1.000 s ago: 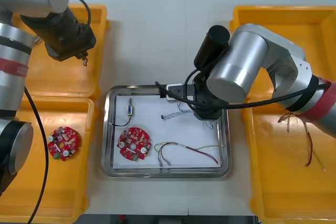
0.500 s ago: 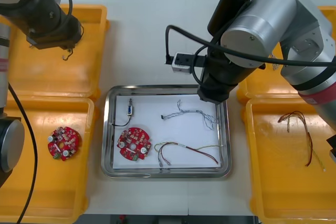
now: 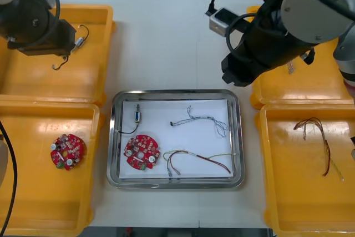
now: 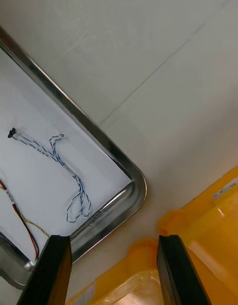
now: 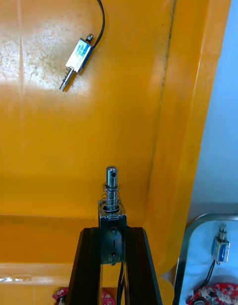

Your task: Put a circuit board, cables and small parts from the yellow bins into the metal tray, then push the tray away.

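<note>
Over the far left yellow bin (image 3: 94, 81), my left gripper (image 5: 113, 245) is shut on a small metal part (image 5: 112, 206) trailing a black cable (image 3: 55, 66). A second small metal part (image 5: 78, 56) lies on that bin's floor beyond the fingers. The metal tray (image 3: 175, 94) holds a round red circuit board (image 3: 141, 151), a small metal part (image 3: 136, 116), a blue and white cable (image 3: 199, 120) and a red and yellow cable (image 3: 197, 158). My right gripper (image 4: 113, 268) is open and holds nothing, above the table by the tray's far right corner (image 4: 138, 186).
Another circuit board (image 3: 67, 152) lies in the near left bin (image 3: 50, 215). Red and yellow cables (image 3: 319, 142) lie in the near right bin (image 3: 294, 203). My right arm (image 3: 283, 26) covers part of the far right bin (image 3: 310, 90).
My right gripper has lifted out of the tray and moved far and right, leaving the blue and white cable inside. My left arm has drifted left, still holding the small metal part.
</note>
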